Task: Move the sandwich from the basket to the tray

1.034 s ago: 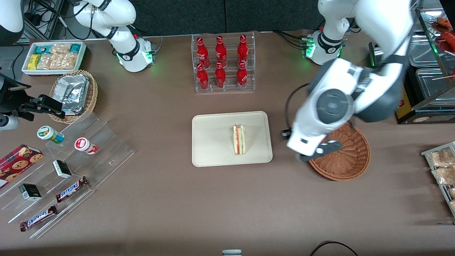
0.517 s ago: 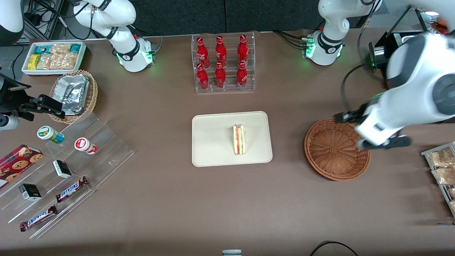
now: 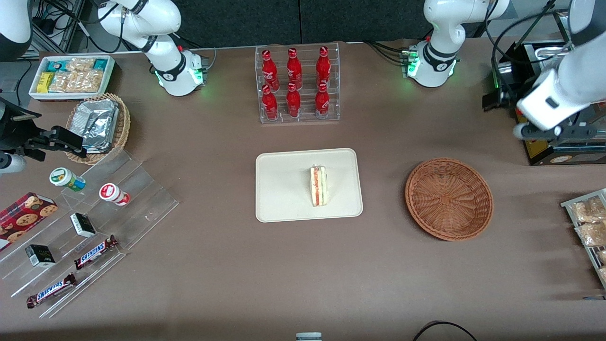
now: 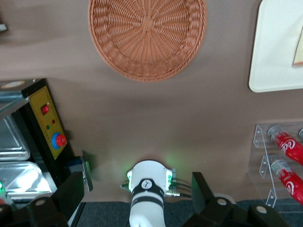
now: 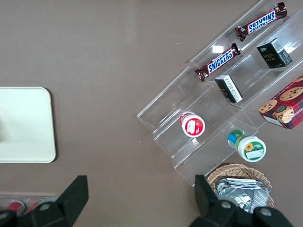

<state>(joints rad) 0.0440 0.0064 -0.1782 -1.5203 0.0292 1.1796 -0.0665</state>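
From my seat the gripper (image 3: 554, 132) hangs up high near the working arm's end of the table, over the black control box (image 3: 539, 142) with the yellow panel, well apart from everything I care about. The jaws stand spread wide with nothing between them; in the wrist view the two dark fingers (image 4: 75, 187) sit far apart and only table and the arm's own white base (image 4: 147, 182) show in the gap. Their bases are cut off by the frame edge there.

The basket (image 3: 449, 199) is a round shallow bowl of reddish-brown wicker, weave spiralling out from the centre, and it has nothing in it. It sits between the tray and the working arm's end of the table.

The sandwich (image 3: 318, 185) is on the tray (image 3: 279, 189), lying in the half of the tray nearer the basket. It's a small white-bread wedge with its cut side up, showing red, orange and green stripes. The tray itself is flat, cream, matte, with rounded corners and a low rim. In the wrist view only a corner of the tray shows and the sandwich is just a pale sliver at the edge, hard to make out.

Farther from the camera than the tray stands a clear acrylic rack (image 3: 298, 85) of six glossy red bottles (image 3: 293, 99).
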